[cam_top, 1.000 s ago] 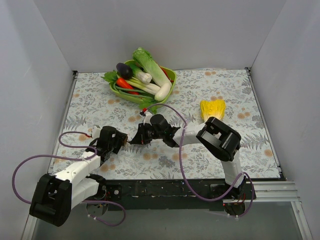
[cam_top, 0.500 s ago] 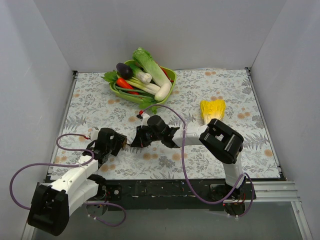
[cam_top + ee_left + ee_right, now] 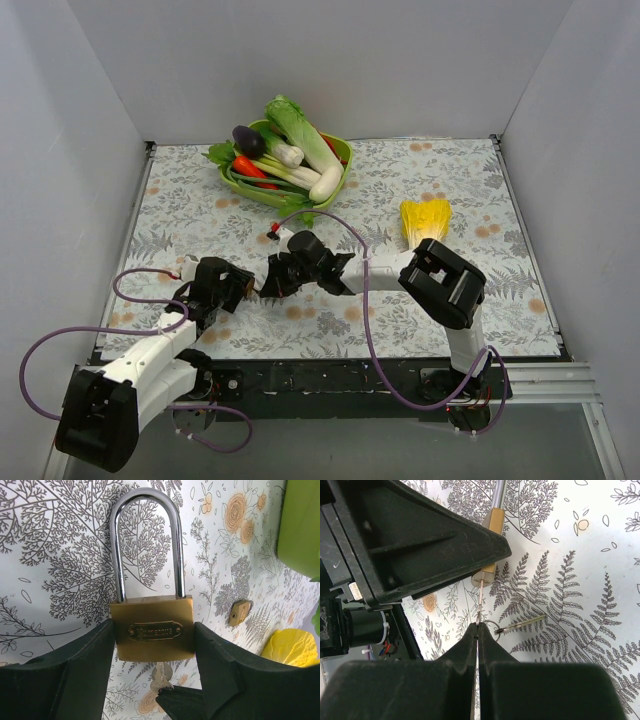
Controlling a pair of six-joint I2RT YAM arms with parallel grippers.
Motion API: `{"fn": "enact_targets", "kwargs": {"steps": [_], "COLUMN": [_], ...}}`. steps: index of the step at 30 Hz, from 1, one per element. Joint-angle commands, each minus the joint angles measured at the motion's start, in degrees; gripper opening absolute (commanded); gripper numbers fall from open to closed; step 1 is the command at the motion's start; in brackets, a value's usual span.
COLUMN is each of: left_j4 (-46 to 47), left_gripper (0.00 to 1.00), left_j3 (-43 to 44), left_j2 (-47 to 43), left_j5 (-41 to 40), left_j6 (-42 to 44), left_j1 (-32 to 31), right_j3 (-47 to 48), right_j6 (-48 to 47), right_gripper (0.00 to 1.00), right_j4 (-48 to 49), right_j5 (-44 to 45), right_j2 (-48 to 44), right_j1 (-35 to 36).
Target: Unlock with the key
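Observation:
The larger brass padlock [image 3: 152, 632] with a silver shackle is held just above the floral cloth. My left gripper [image 3: 154, 645] is shut on its body from both sides. The thin grey key [image 3: 162, 676] has its blade going into the padlock's bottom. My right gripper [image 3: 477, 626] is shut on the key's head, and the key's blade [image 3: 480, 600] runs up to the padlock [image 3: 490, 545]. A second key [image 3: 521, 623] hangs on the ring beside the tips. In the top view the left gripper [image 3: 228, 283] and the right gripper [image 3: 272, 285] meet tip to tip.
A small brass padlock [image 3: 240, 612] lies on the cloth right of the large one. A green bowl of vegetables [image 3: 340, 152] stands at the back. A yellow leafy thing [image 3: 425, 218] lies to the right. Purple cables loop round both arms.
My right gripper has barely moved and is still up against the left gripper. The left gripper has hardly moved and still holds the padlock.

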Motion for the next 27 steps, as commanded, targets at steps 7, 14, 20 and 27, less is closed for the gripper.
{"fn": "enact_targets", "kwargs": {"steps": [7,14,20,27], "left_j4": [3.09,2.47,1.77,1.76], "left_gripper": [0.00,0.00,0.00,0.00], "left_j3": [-0.27,-1.06,-1.76,-2.56], "left_j2": [-2.31,-3.27,-5.82,-8.54], "left_j5": [4.40,4.84,5.11,6.60], "left_j6": [0.56,0.38,0.56,0.21], "left_j1": [-0.42,-0.42,-0.42,-0.42], "right_j3": [4.97,6.46,7.95,10.85], "right_j6": [-0.74,-1.71,-1.89,-2.50], "right_gripper": [0.01,0.01,0.01,0.01], "right_j4": [1.99,0.15,-0.56,-0.91], "right_j5": [2.58,3.64,3.72,2.76], "right_j2": [1.79,2.76,3.81,6.10], "right_j1": [0.48,0.66,0.65,0.66]}}
